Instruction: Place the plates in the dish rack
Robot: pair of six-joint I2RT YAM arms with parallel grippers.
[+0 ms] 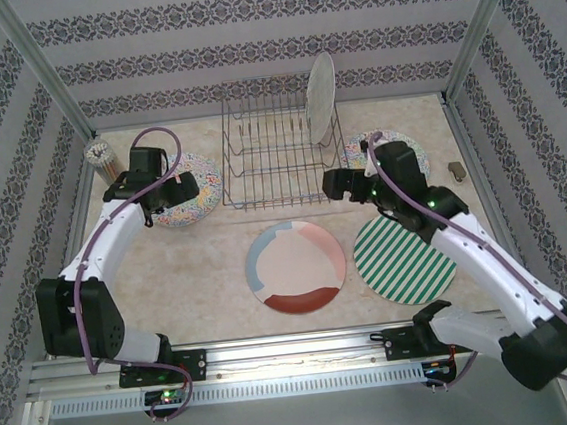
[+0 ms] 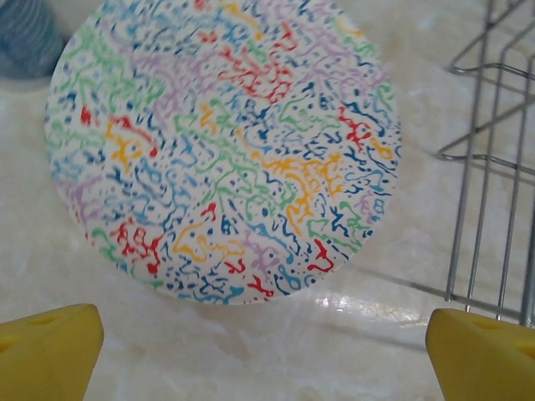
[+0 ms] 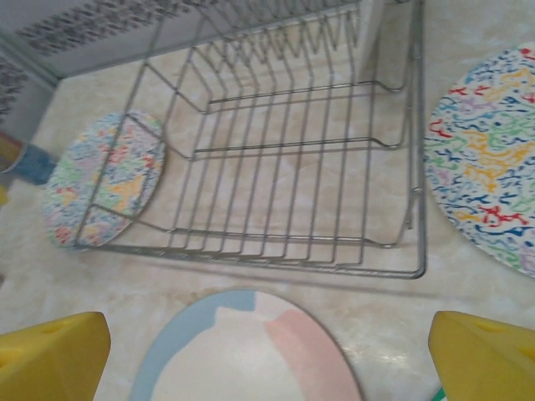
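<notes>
Item: plates, five, round and flat. One pale plate (image 1: pixel 321 98) stands on edge at the right end of the dish rack (image 1: pixel 275 202), leaning slightly. Four lie flat on the table (image 1: pixel 209 270): a floral plate (image 2: pixel 221 150) just left of the rack, a second floral plate (image 1: pixel 394 148) just right of it and partly under the right arm, a cream plate with coloured rim blocks (image 1: pixel 297 266) in front of the rack, and a green-white striped plate (image 1: pixel 403 258) beside that one on the right. The rack sits at the middle back of the table, its remaining slots free. Left gripper (image 1: pixel 166 189): above the near edge of the left floral plate, jaws wide apart, nothing held. Right gripper (image 1: pixel 333 183): at the rack's front right corner, facing across the rack, jaws likewise spread and empty, with the cream plate just below it. Step in hand, as judged: picking up the left floral plate. Handling note: the plate lies flush on the table, so one finger should come down just outside the rim and work under the lip while the other lands on the face. Close firmly, lift, turn the plate upright, and lower it between prongs well left of the standing plate. Risk: a glazed rim may slip from the fingers. Also present: a cup of pencils (image 1: pixel 104 157) in the far left corner.
</notes>
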